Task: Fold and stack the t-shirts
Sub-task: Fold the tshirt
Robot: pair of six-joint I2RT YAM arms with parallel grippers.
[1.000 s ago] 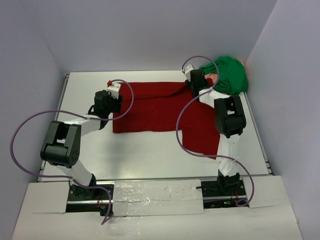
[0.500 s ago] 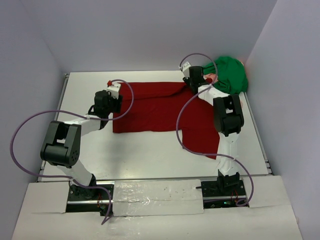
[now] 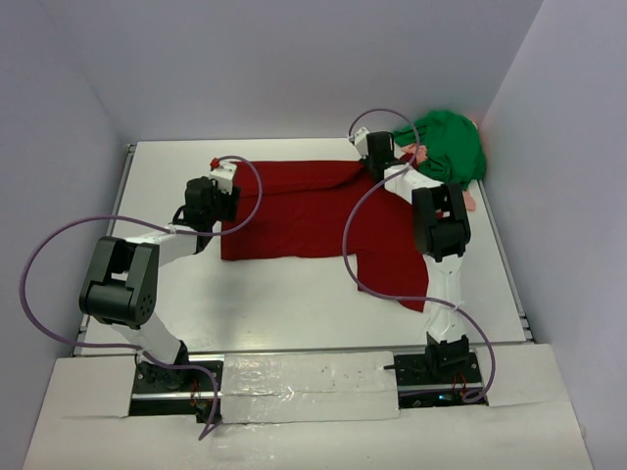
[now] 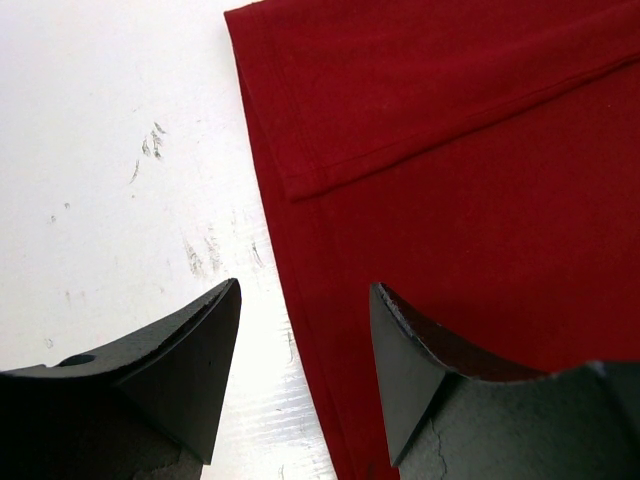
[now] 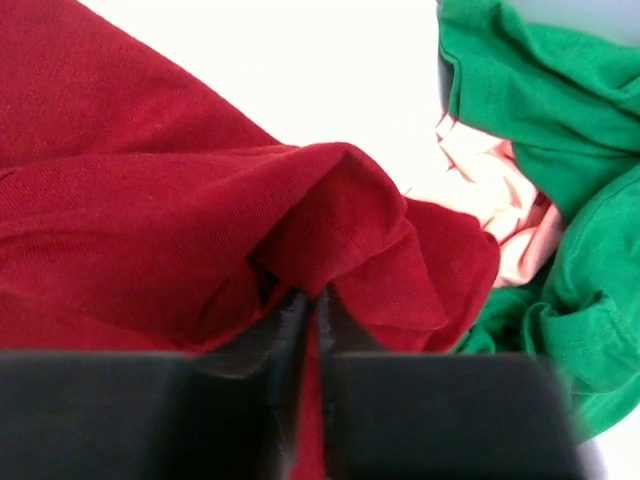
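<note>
The dark red t-shirt (image 3: pixel 313 211) lies spread across the middle of the table, one part trailing down to the right (image 3: pixel 397 264). My right gripper (image 5: pixel 312 300) is shut on a bunched fold of the dark red t-shirt (image 5: pixel 200 200) at its far right corner, next to the green t-shirt (image 5: pixel 560 130). The green t-shirt (image 3: pixel 449 145) sits crumpled in the back right corner with the salmon-pink cloth (image 5: pixel 500 210) tucked under it. My left gripper (image 4: pixel 305 300) hangs open over the left edge of the red t-shirt (image 4: pixel 470 180), one finger above bare table, the other above cloth.
White table (image 3: pixel 167 284) with grey walls on three sides. The arms' purple cables (image 3: pixel 358 245) loop above the cloth. A metal rail (image 3: pixel 294 350) runs along the near edge.
My right gripper has shut on the red cloth's far right corner and shifted slightly back and left. The left arm has not moved.
</note>
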